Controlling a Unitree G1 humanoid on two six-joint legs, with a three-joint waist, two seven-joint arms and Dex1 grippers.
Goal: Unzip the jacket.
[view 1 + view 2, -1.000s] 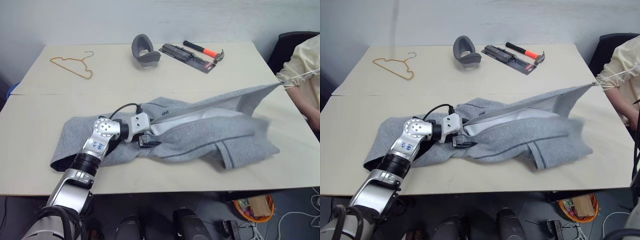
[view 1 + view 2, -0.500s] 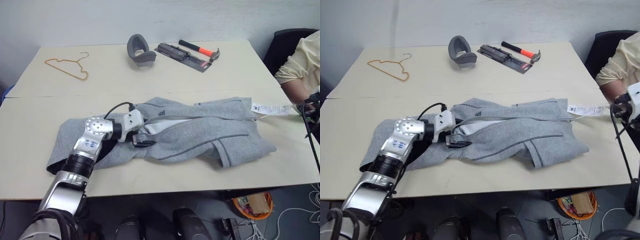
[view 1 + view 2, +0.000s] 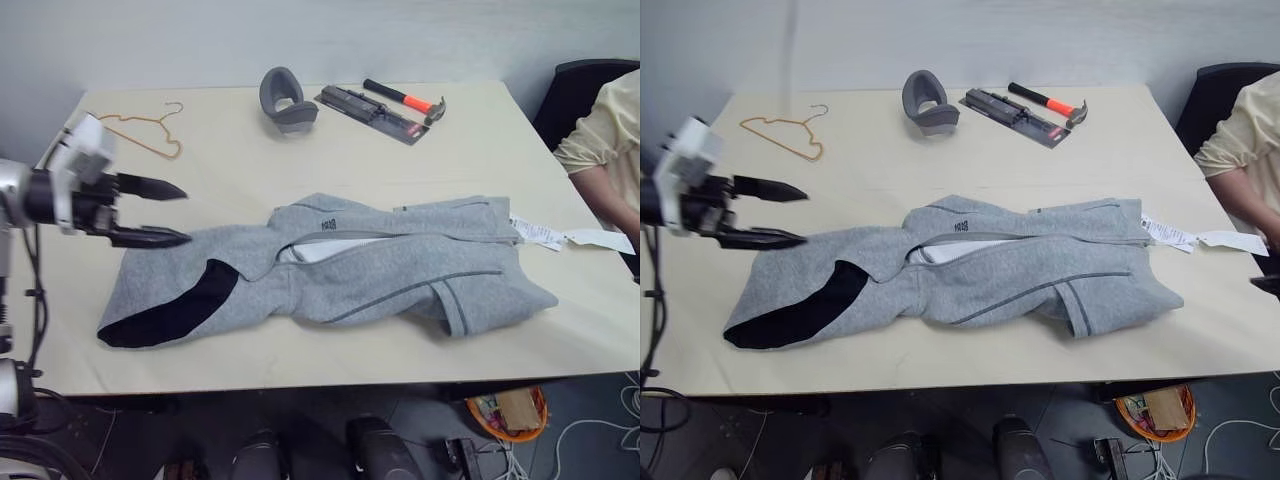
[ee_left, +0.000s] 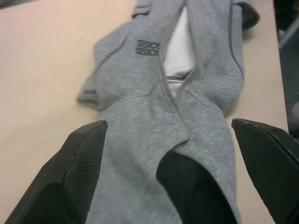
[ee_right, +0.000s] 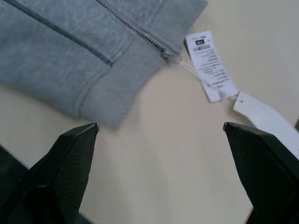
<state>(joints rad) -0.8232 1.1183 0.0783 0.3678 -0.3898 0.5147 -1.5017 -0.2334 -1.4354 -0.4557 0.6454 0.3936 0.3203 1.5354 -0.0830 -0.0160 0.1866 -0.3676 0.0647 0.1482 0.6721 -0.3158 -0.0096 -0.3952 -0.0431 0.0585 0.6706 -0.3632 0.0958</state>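
jacket (image 3: pixel 350 270) flat across the middle of the table (image 3: pixel 250 150), grey fleece, hood end toward the robot's left with dark lining (image 3: pixel 175 312) showing, hem end toward the right. zipper (image 4: pixel 180 77) parted for a short stretch below the collar, white inner fabric visible in the gap, dark chest logo (image 4: pixel 148 47) beside it; unzipped along the rest too, edges just lying together toward the hem. white paper tags (image 3: pixel 572 236) trail off the hem end onto bare table. left tool (image 3: pixel 150 212) released, fingers spread wide, hovering just off the hood edge, gripping nothing. right tool (image 5: pixel 159 135) also released, fingers wide apart above the hem corner and tags. far edge of table: wire hanger (image 3: pixel 145 130), grey neck pillow (image 3: pixel 284 98), hammer (image 3: pixel 405 99). person's sleeve (image 3: pixel 600 140) at the right.
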